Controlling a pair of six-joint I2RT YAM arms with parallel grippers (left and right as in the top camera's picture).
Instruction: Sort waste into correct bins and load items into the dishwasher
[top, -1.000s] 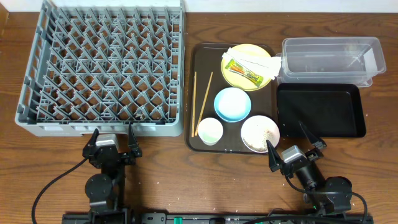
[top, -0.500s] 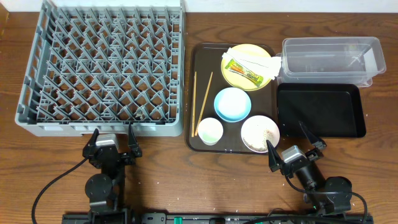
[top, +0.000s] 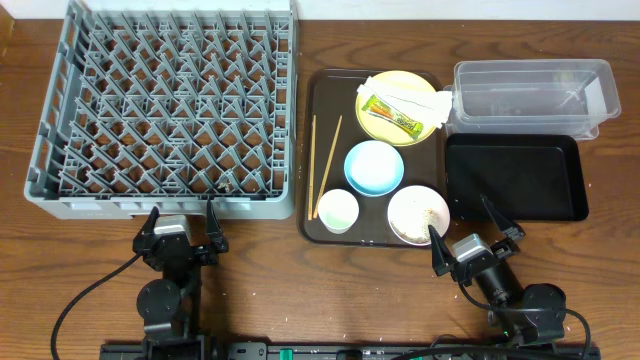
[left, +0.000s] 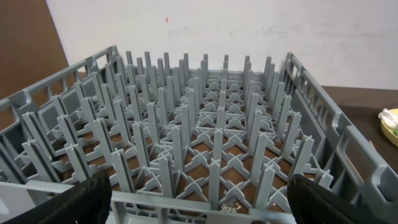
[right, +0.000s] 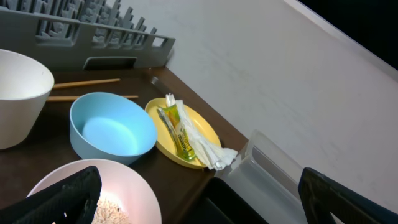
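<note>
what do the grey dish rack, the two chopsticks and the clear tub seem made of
Large grey pegged dish rack: likely moulded plastic, matte, uniform colour with thin ribs. Two thin chopsticks: probably wood, light brown and dull. Clear rectangular tub: apparently glossy plastic, see-through with glints.

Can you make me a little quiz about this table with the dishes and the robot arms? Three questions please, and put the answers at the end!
1. True or false: the big square grey plastic dish rack already has a dish in it.
2. What lies on the round pale yellow plate?
A) two wooden chopsticks
B) a green-and-yellow snack wrapper and a crumpled white paper napkin
C) a small white cup
3. Fill in the gap: the loose white rice grains sit in the ___ bowl.

Key
1. False: no dish is in it.
2. B
3. White: they are in the white bowl.
</note>
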